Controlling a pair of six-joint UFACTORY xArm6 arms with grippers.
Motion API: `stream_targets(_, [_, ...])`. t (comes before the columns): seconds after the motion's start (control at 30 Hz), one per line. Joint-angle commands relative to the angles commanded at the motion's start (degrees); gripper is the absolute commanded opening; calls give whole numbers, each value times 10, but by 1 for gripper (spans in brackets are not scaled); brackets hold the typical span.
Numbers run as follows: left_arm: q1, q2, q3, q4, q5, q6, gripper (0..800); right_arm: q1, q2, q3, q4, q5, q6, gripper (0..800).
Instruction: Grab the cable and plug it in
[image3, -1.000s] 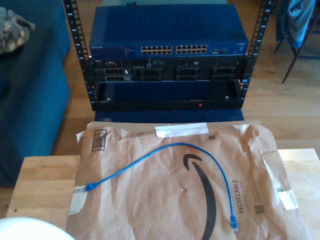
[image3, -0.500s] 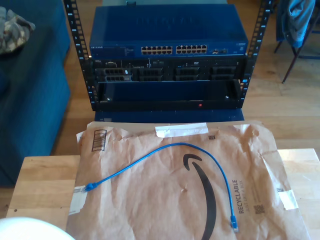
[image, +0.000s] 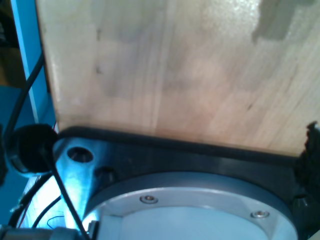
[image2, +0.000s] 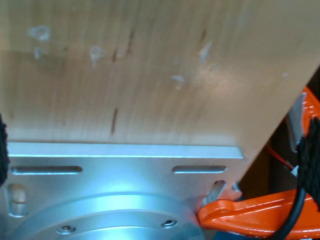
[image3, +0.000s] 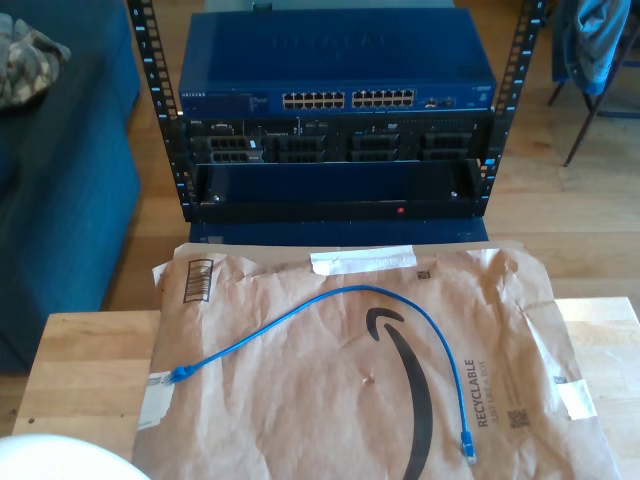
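Observation:
The cable (image3: 360, 289), thin and bright blue, lies in a loose arc on a brown paper mailer (image3: 320, 410) in the exterior view. One plug (image3: 180, 375) rests toward the exterior view's left, the other plug (image3: 468, 447) near the front at the exterior view's right. Behind the table stands a blue network switch (image3: 340, 60) in a rack, with a row of ports (image3: 348, 99) on its front. Nothing touches the cable. The first wrist view looks at bare wood (image: 175, 75) and a round metal flange (image: 190, 205). The second wrist view looks at wood (image2: 150, 70) and an aluminium plate (image2: 125, 165).
The wooden table (image3: 90, 370) carries the mailer. A white rounded part (image3: 50, 460) pokes in at the exterior view's bottom left corner. Black rack gear (image3: 335, 145) sits under the switch. An orange clamp (image2: 250, 215) and black cables (image: 55, 175) lie by the arm bases.

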Motion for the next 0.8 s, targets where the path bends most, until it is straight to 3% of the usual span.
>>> stream_targets(0.2, [1,0,0,0,2,1,799,-11,-7,10,12,-20,3,798])
stream_targets(0.4, [1,0,0,0,0,3,799,-53,-112,102,34,-174,3,798])
stream_targets(0.8, [1,0,0,0,2,3,800,-76,-124,105,44,-172,2,800])
